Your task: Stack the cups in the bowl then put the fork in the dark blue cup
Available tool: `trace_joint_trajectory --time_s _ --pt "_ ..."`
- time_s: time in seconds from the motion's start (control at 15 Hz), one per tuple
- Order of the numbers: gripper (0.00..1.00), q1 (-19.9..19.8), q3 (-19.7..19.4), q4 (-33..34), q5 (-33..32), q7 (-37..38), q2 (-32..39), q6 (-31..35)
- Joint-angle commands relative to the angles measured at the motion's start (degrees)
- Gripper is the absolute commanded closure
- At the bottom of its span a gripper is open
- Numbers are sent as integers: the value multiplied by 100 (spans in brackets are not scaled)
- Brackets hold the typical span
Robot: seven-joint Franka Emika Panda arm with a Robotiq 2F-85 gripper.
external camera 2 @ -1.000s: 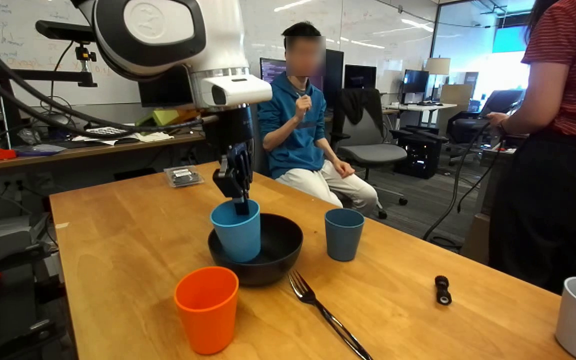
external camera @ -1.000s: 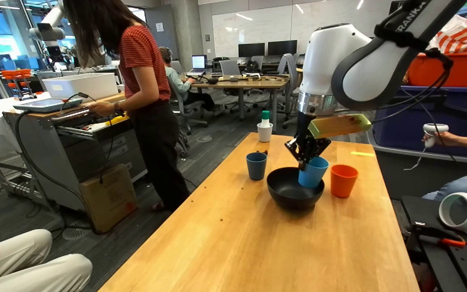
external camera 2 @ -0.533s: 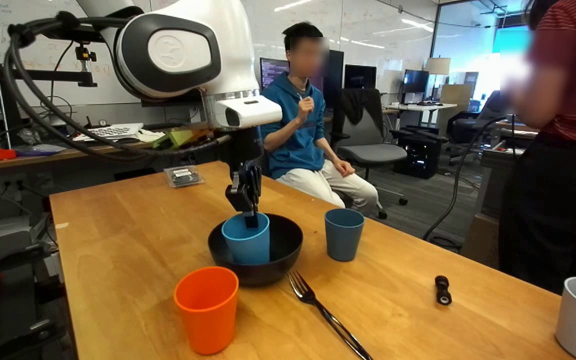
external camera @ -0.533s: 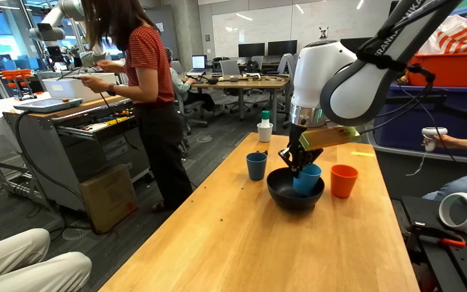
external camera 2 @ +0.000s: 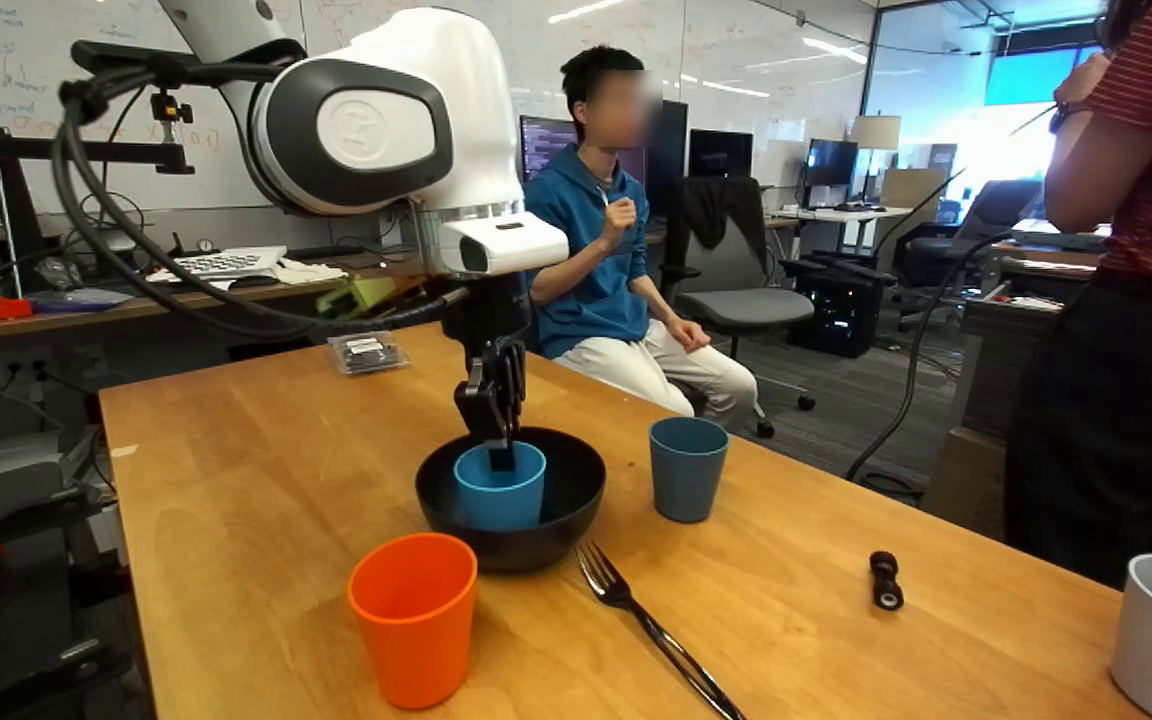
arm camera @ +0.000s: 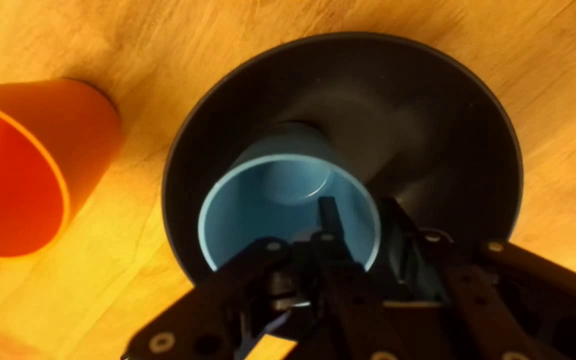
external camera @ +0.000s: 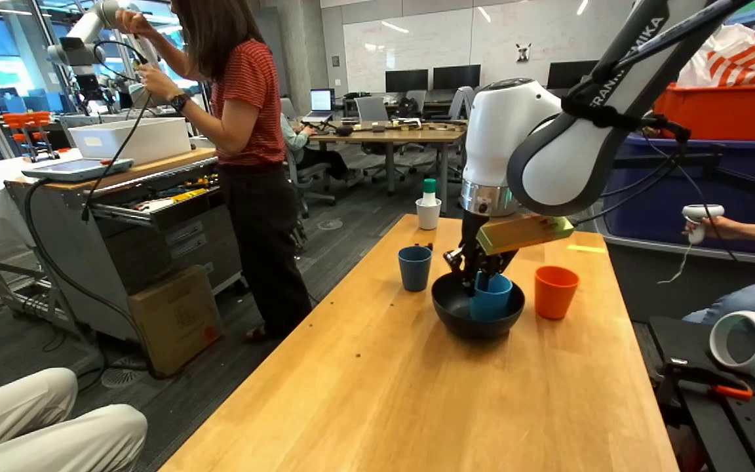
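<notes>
The fingers [arm camera: 330, 215] stand parted, 1 inside and 1 outside the light blue cup [external camera 2: 496, 508], which sits in the bowl [arm camera: 348, 65], presumably as base for the orange cup [external camera 2: 416, 630] and dark blue cup [external camera 2: 688, 475] nearby

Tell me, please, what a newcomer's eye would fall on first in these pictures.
Probably the bright orange cup, upright on the wooden table beside the black bowl. Next would likely come the gripper, its jaws apart astride the wall of the light blue cup inside that bowl. The white robot arm above the bowl stands out too.
</notes>
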Motion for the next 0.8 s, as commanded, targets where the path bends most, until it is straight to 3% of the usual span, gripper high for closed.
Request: trace_joint_trajectory --time_s 0.0,0.2,0.4,0.73 --pt "42 181 -149 161 125 -12 79 -54" --pt "17 166 -67 136 297 -80 -38 -224" --pt "0 243 -20 0 344 -136 -334 -333" --pt "0 410 98 -230 263 -253 -989 -520"
